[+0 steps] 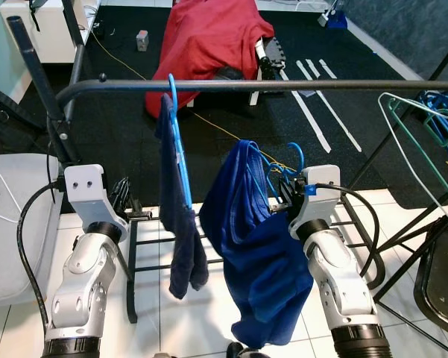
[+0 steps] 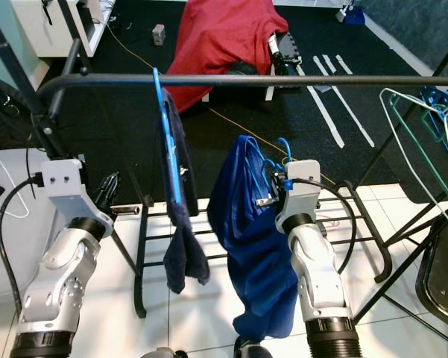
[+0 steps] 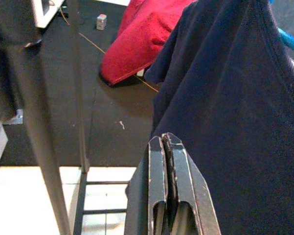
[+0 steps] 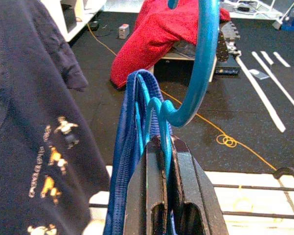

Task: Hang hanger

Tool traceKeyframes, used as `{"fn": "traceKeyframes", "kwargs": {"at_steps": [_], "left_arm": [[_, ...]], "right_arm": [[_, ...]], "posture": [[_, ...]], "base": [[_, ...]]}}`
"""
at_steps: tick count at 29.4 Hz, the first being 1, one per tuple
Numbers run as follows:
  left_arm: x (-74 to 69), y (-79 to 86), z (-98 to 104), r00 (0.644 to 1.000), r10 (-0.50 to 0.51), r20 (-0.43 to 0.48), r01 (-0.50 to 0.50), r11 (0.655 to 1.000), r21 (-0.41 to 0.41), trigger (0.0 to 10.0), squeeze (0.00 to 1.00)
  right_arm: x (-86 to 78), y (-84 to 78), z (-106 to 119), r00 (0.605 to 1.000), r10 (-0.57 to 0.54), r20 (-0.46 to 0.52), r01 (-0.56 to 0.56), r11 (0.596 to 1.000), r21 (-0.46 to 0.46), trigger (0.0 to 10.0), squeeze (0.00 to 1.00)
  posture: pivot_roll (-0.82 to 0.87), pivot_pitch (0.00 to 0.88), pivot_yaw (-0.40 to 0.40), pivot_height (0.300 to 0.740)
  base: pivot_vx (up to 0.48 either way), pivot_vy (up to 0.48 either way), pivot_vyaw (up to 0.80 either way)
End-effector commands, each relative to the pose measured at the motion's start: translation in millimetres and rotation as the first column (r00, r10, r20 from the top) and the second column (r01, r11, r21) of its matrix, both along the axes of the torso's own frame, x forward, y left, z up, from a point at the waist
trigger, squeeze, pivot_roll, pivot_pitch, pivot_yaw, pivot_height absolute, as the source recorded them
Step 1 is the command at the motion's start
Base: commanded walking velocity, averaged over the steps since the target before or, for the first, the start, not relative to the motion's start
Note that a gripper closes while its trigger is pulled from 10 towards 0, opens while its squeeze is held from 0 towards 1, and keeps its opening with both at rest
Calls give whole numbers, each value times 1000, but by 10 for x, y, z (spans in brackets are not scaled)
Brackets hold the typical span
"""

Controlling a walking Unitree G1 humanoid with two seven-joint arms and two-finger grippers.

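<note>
A black rail (image 1: 283, 85) runs left to right across the head views, part of a clothes rack. The right gripper (image 1: 289, 195) is raised below and nearer than the rail, right of centre, its 2 black fingers (image 4: 156, 171) pressed together on the neck of a blue hanger (image 4: 203, 73). A royal blue garment (image 1: 253, 246) hangs from that hanger, draping down in front of the right arm. The hanger's hook curls upward beneath the rail and does not touch it.

Left of centre, a second blue hanger (image 1: 180, 149) is hooked over the rail and carries a navy garment (image 1: 180, 224) that hangs straight down. The left gripper (image 1: 121, 195) is held up just left of that garment, apart from it. In the head views its fingers are small and dark; the left wrist view shows them closed against each other with nothing between them (image 3: 170, 161), and the navy cloth close on one side.

The right wrist view shows what the head views do not: the hook's open curve above the fingers, the royal blue cloth gathered at the hanger's neck, and small yellow printed figures on the navy garment (image 4: 39, 147).

On the far right of the head views, 2 bare wire hangers (image 1: 417, 134), pale green and white, hang by the rail's end. Beyond the rack, a red cloth (image 1: 209, 41) lies heaped over something on the dark mat (image 1: 134, 127), with a thin yellow cord (image 1: 224, 130) trailing across the mat. White tiled floor (image 1: 209, 313) lies near the robot.
</note>
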State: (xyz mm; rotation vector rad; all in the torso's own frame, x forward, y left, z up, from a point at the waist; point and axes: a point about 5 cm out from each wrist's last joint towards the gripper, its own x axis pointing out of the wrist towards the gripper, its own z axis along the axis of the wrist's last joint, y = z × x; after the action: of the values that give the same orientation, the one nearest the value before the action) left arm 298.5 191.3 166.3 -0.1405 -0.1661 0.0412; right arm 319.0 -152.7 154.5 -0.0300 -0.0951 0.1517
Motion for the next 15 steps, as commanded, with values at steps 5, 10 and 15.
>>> {"fn": "traceKeyframes", "kwargs": {"at_steps": [5, 10, 15], "left_arm": [[-26, 27, -7, 1000, -7, -11, 7, 1000, 2, 10000, 0], [-9, 1, -7, 999, -30, -16, 30, 1000, 9, 10000, 0], [23, -15, 8, 999, -43, -14, 43, 999, 13, 10000, 0]], "right_arm": [[4, -43, 5, 1000, -17, 8, 17, 1000, 13, 10000, 0], [-15, -55, 4, 999, -36, 10, 35, 999, 26, 10000, 0], [-31, -51, -4, 999, -46, 6, 45, 998, 42, 10000, 0]], "posture": [[-32, 179, -51, 740], [-34, 169, -26, 740], [-30, 165, -29, 740]], "base": [[-316, 0, 0], [-311, 0, 0], [-302, 0, 0]]}}
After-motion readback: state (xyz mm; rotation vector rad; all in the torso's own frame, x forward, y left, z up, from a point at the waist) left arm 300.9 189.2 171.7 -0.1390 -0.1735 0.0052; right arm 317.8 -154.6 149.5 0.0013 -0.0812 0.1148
